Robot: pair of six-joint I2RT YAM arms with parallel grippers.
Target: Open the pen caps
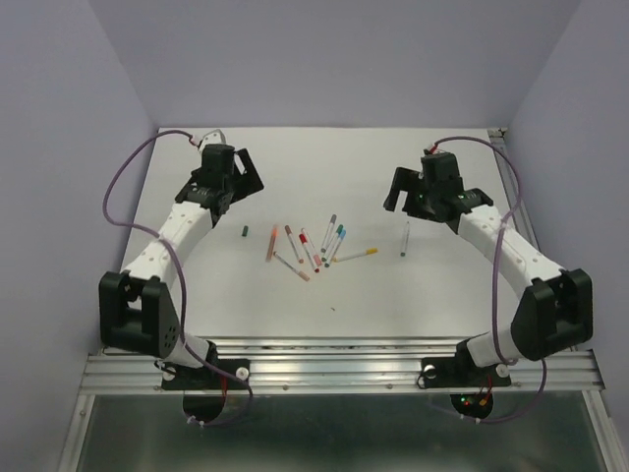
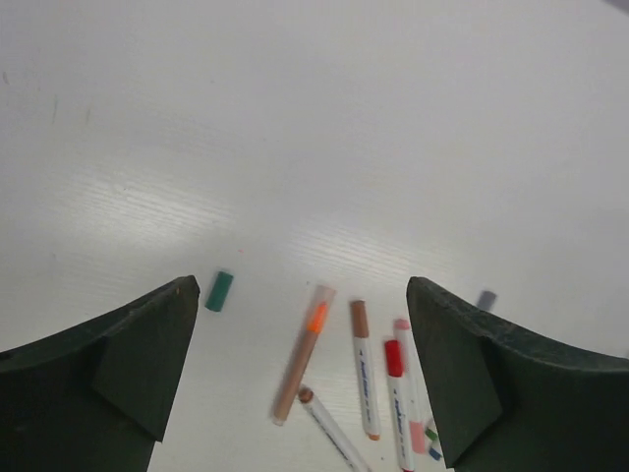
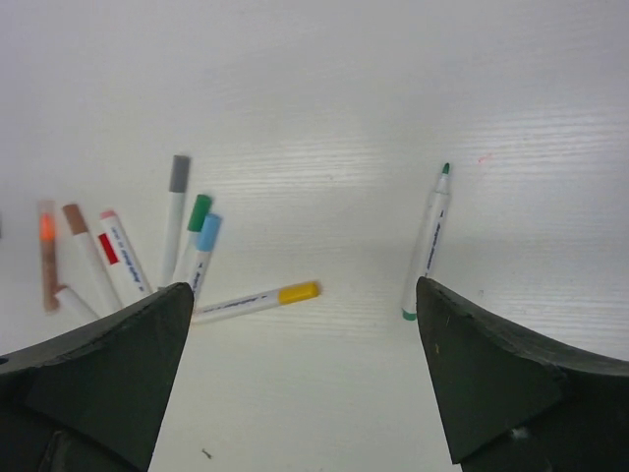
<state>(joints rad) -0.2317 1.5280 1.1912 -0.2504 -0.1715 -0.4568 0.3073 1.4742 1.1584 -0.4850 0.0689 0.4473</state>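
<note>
Finds the left gripper (image 2: 302, 287) spread wide, gripping nothing; likewise the right gripper (image 3: 303, 287). Spots a short dark-green pen cap (image 2: 219, 291) loose on the white table (image 1: 295, 167), left of a fan of capped pens (image 1: 307, 246). Notes one white-barrelled pen (image 3: 428, 241), green tip bare, alone right of the yellow-capped pen (image 3: 257, 300)

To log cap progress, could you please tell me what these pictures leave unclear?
Top view: pens too small to tell capped from uncapped.
Left wrist view: red-capped pen runs off the bottom edge.
Right wrist view: blue-capped pen has its lower end hidden behind a finger of the right end effector.
</note>
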